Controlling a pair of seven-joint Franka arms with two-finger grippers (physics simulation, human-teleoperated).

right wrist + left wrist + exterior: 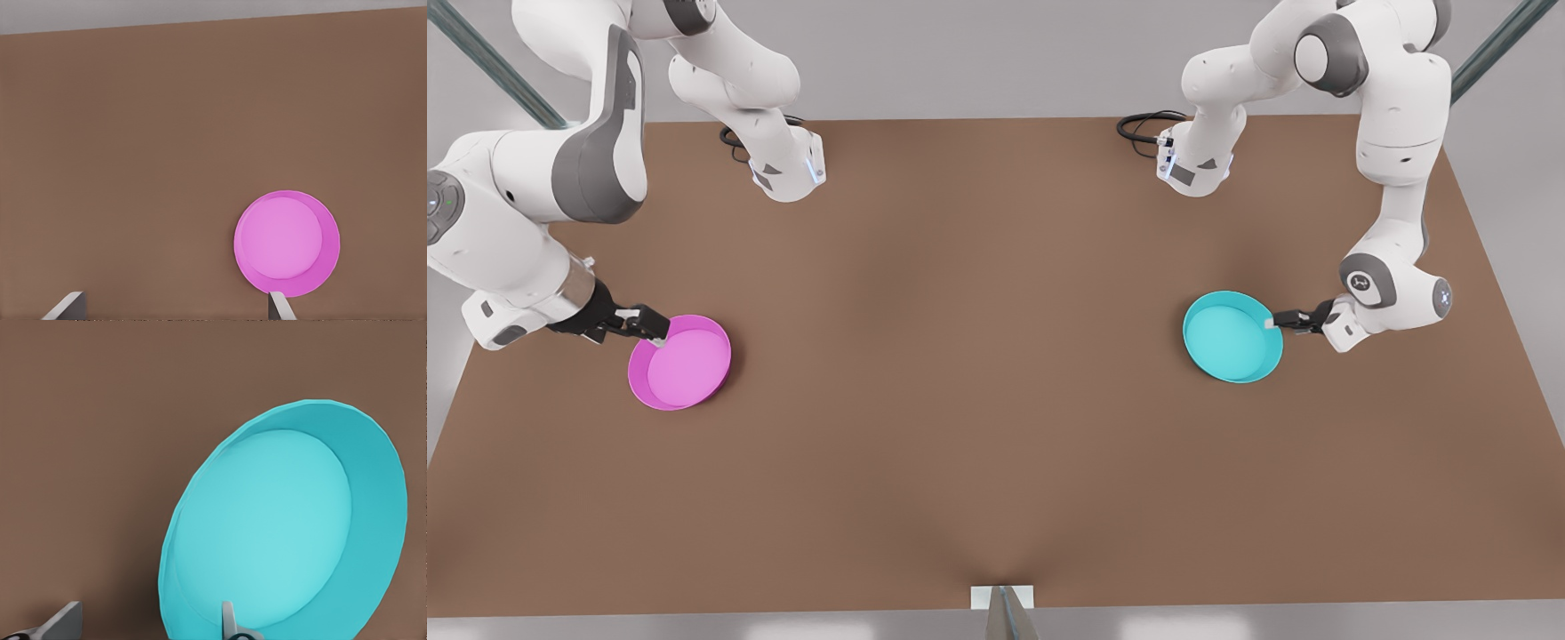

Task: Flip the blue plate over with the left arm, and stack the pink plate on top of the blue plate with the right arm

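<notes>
The blue plate (1232, 338) lies open side up on the brown table (978, 373) at the front view's right. My left gripper (1270, 324) is at its right rim, low over the table. In the left wrist view the left gripper (148, 623) is open, and its fingers (230, 621) straddle the blue plate's (280, 527) rim. The pink plate (683, 363) lies open side up at the front view's left. My right gripper (656, 332) hovers at its upper left rim. It is open (173, 305), with one fingertip (280, 305) beside the pink plate's (287, 243) edge.
Both arm bases (787, 173) (1193, 169) stand at the table's far edge, each with a black cable beside it. A small white bracket (1002, 597) sits at the middle of the near edge. Bare brown tabletop stretches between the two plates.
</notes>
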